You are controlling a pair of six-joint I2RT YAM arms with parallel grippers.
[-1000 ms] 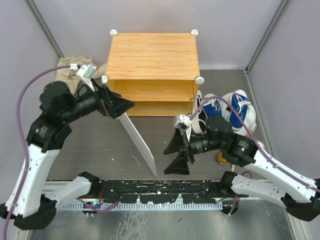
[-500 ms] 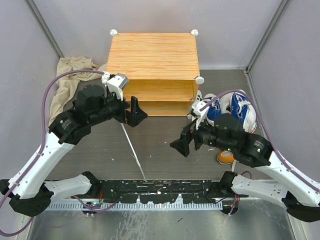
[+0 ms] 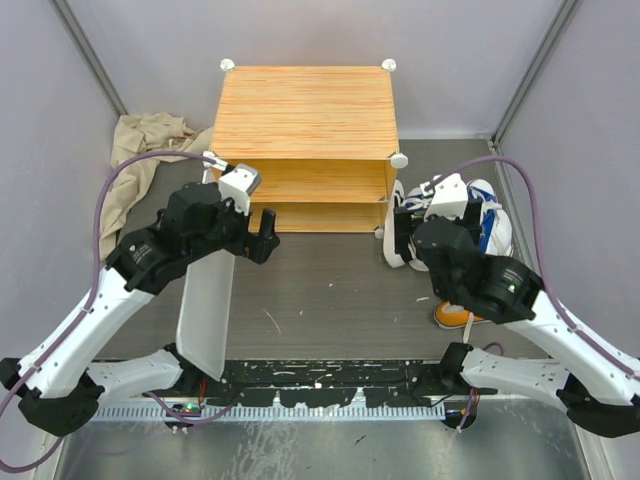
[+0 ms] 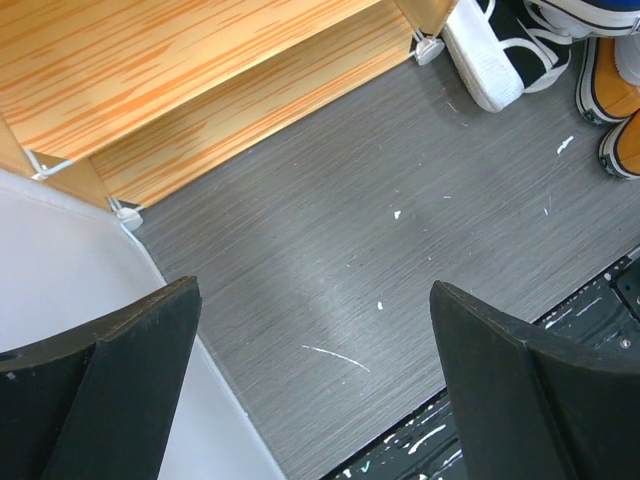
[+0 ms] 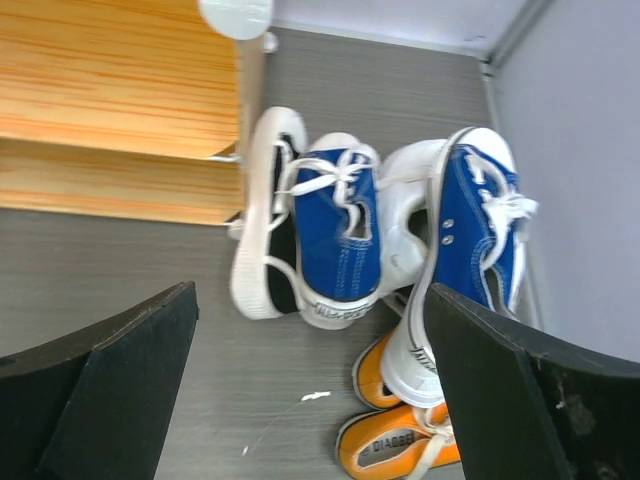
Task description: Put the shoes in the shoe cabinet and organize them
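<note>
The shoe cabinet (image 3: 300, 110) stands at the back, its orange shelves (image 4: 200, 90) bare where they show. Its pale door panel (image 3: 205, 310) is swung out to the left, beside my left arm. My left gripper (image 3: 262, 232) hovers open in front of the cabinet, with only grey floor between its fingers (image 4: 315, 400). The shoes lie in a heap right of the cabinet: two blue sneakers (image 5: 340, 240) (image 5: 480, 230), a black high-top (image 5: 265, 240) on its side, and orange sneakers (image 5: 400, 450). My right gripper (image 5: 315, 390) hangs open above them, holding nothing.
A beige cloth (image 3: 135, 150) lies crumpled at the back left. Grey walls close in both sides, and the right wall (image 5: 590, 150) runs close to the shoes. A white corner knob (image 5: 235, 15) sticks out at the cabinet's front right corner.
The door panel has swung from mid-floor out to the left. My left gripper has moved down at the cabinet front. My right gripper has moved back and right, over the shoes.
</note>
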